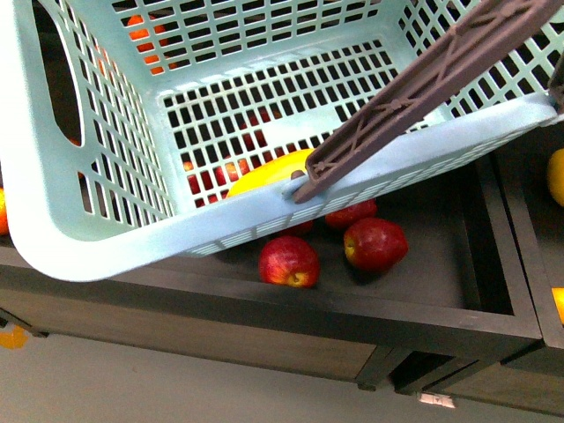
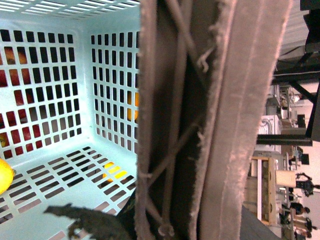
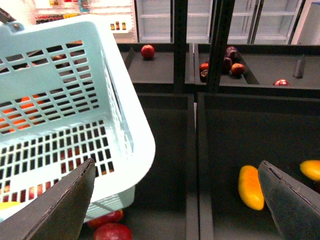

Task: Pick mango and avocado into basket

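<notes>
The basket (image 1: pixel 115 247) tilts from its handle (image 1: pixel 423 88); the mango (image 1: pixel 269 174), lower centre, may roll out. Right claw (image 3: pixel 176 166) gapes empty; left claw's state is unclear.

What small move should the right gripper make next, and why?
Probably carry the open, empty right gripper onward to look for the avocado: a smooth yellow mango seems to lie in the light teal slotted plastic basket, and no green fruit shows in any view.

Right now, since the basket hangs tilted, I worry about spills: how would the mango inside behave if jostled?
Likely to roll: the mango looks smooth and rounded. It lies against the near wall of the basket, so probably stays inside.
</notes>
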